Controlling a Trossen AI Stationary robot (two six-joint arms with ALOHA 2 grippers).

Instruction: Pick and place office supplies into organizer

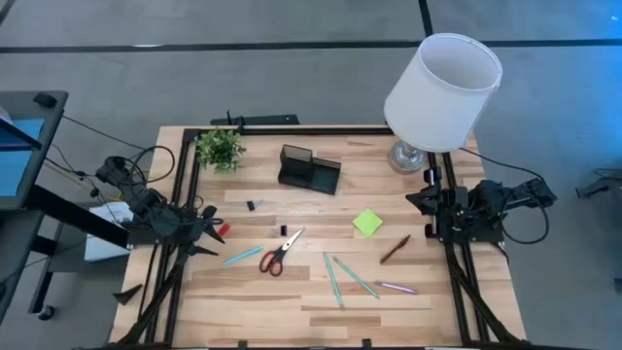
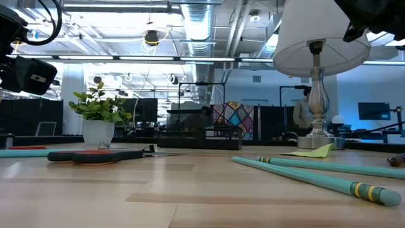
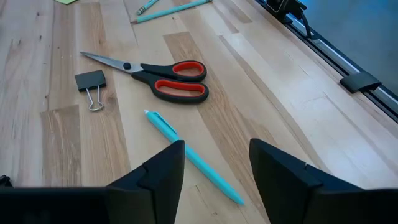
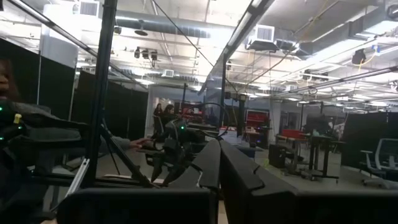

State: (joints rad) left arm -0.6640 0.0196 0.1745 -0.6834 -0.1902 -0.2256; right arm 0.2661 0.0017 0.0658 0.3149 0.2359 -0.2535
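Observation:
The black organizer (image 1: 309,169) stands at the table's far middle. Red-handled scissors (image 1: 280,253) (image 3: 161,78) lie flat near the table's middle, with a black binder clip (image 3: 91,81) beside their blades. A teal pen (image 1: 241,257) (image 3: 193,155) lies flat to their left. My left gripper (image 1: 209,228) (image 3: 214,168) hovers open at the left edge, its fingers lined up with that pen but well above the table. A lime sticky pad (image 1: 367,223), a brown pen (image 1: 395,250), two teal pencils (image 1: 340,278) and a pink pen (image 1: 397,287) lie farther right. My right gripper (image 1: 420,202) (image 4: 217,168) waits shut at the right edge.
A white-shaded lamp (image 1: 442,83) stands at the far right corner and a small potted plant (image 1: 221,148) at the far left. A small black bit (image 1: 251,205) and a red bit (image 1: 223,230) lie near my left gripper. Black rails (image 1: 457,282) run along both side edges.

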